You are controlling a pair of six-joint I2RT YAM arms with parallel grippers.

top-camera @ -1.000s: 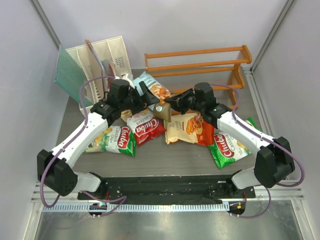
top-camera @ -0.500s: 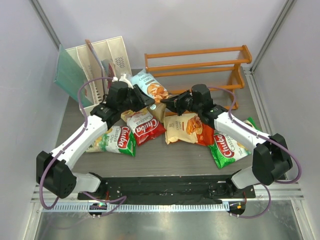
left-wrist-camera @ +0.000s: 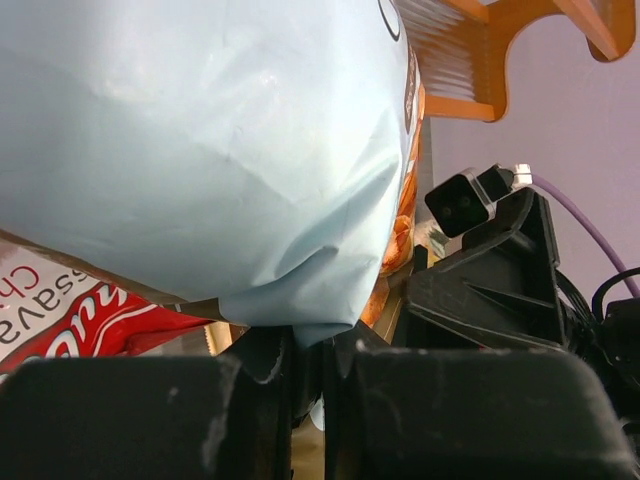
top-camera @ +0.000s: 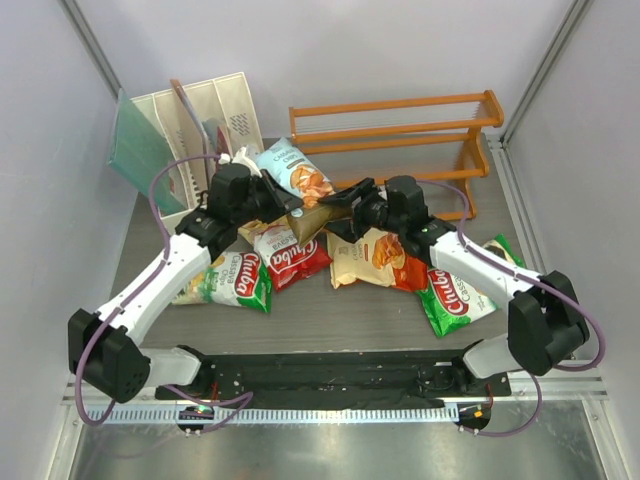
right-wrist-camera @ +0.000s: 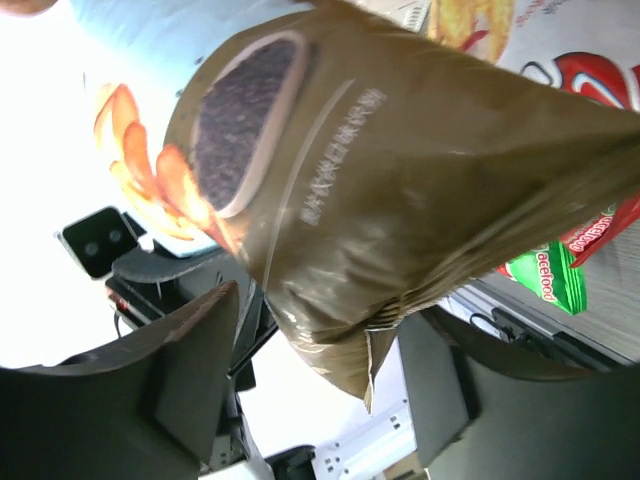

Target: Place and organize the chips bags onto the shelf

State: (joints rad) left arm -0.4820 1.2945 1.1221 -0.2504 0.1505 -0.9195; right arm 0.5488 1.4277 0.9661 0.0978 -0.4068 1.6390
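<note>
Grey table (top-camera: pixel 330 305), left claw (left-wrist-camera: pixel 300 355) pinching light-blue bag (left-wrist-camera: pixel 200 150), right claw (right-wrist-camera: pixel 320 335) spread wide

The left claw (left-wrist-camera: pixel 306 378) clamps the lower edge of the light-blue bag (left-wrist-camera: pixel 200 150), shelf (left-wrist-camera: pixel 478 60) beyond.

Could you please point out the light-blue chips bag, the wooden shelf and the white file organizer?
light-blue chips bag (top-camera: pixel 292 170), top view, middle of its face.
wooden shelf (top-camera: pixel 400 104), top view, top rail.
white file organizer (top-camera: pixel 236 116), top view, right panel.
</note>
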